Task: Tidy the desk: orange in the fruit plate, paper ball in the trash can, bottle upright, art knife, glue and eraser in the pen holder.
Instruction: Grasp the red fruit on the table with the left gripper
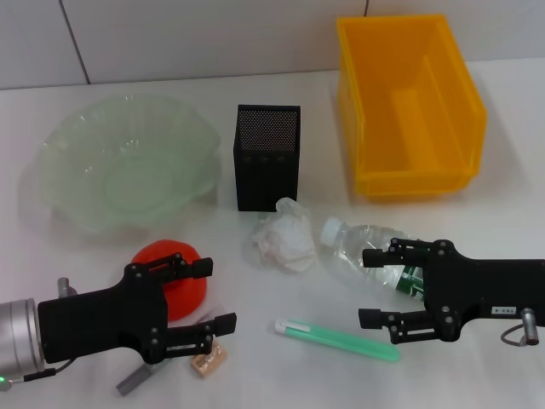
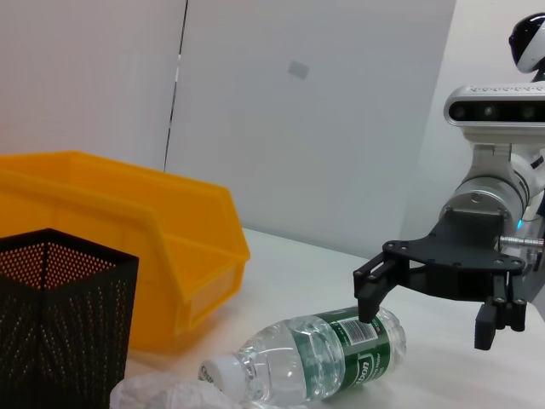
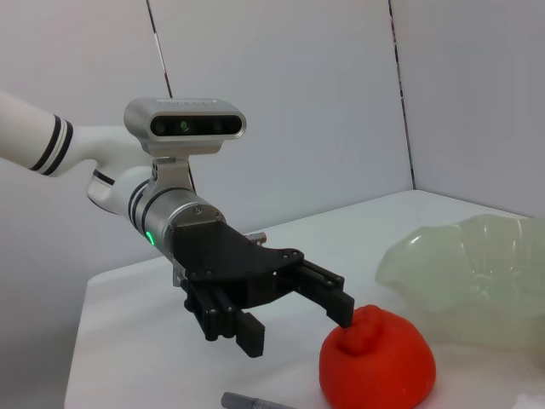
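The orange (image 1: 174, 285) lies near the front left, just before the fruit plate (image 1: 77, 183). My left gripper (image 1: 213, 295) hangs open over it, one fingertip (image 3: 341, 310) at the nub of the orange (image 3: 379, 366). The bottle (image 1: 362, 251) lies on its side, cap toward the paper ball (image 1: 283, 234). My right gripper (image 1: 370, 287) is open at its labelled end, one fingertip (image 2: 367, 308) over the bottle (image 2: 319, 354). The eraser (image 1: 209, 362) and a grey art knife (image 1: 134, 380) lie under my left gripper. A green glue stick (image 1: 336, 339) lies at front centre.
The black mesh pen holder (image 1: 266, 158) stands upright at centre back, right behind the paper ball. The yellow trash can (image 1: 409, 106) sits at back right, against the wall. The fruit plate's ruffled rim reaches close to the pen holder.
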You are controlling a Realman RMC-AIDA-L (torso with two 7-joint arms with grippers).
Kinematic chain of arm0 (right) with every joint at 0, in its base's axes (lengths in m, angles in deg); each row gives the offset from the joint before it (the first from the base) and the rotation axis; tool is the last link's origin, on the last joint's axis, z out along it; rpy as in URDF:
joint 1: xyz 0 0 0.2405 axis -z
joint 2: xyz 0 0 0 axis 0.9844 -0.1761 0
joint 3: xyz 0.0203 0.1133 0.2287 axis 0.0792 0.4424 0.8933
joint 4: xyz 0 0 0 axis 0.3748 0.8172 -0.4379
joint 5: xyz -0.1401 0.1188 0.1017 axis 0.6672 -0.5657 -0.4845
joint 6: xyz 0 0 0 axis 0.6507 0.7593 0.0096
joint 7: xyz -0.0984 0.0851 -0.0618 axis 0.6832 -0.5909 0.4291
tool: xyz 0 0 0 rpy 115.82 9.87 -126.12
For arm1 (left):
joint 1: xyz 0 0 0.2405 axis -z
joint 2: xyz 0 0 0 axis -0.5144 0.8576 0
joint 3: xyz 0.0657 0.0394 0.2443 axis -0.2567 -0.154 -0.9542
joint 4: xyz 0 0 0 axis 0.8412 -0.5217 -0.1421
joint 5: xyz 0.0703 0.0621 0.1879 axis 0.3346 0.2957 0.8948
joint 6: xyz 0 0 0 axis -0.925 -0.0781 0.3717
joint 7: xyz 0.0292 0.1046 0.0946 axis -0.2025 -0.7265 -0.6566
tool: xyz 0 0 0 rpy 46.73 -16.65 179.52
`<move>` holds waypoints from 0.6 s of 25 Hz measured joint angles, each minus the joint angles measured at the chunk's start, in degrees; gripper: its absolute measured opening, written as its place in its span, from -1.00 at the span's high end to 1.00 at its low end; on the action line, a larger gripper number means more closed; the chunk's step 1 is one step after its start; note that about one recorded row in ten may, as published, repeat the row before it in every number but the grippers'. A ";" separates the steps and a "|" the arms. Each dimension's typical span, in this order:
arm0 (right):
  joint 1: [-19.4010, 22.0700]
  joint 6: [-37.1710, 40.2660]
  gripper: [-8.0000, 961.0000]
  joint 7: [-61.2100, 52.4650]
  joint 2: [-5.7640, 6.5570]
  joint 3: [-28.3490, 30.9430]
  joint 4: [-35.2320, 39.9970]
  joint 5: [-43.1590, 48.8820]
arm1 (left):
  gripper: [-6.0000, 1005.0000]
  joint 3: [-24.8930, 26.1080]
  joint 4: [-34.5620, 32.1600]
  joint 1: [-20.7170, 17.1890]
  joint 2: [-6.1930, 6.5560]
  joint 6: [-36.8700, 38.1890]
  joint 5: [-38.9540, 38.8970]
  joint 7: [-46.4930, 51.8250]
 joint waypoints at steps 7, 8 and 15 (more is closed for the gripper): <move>-0.04 -0.09 -0.72 0.00 0.01 0.00 0.01 0.00 | -0.65 0.00 0.00 0.02 0.07 0.20 0.00 -0.19; -0.04 -0.12 -0.72 0.00 0.01 0.00 0.01 0.00 | -0.65 0.00 0.00 0.02 0.07 0.20 0.00 -0.19; 0.52 -0.33 -0.72 0.01 0.01 0.17 0.10 -0.20 | -0.64 0.37 -0.09 -0.53 0.08 0.35 -0.24 -2.52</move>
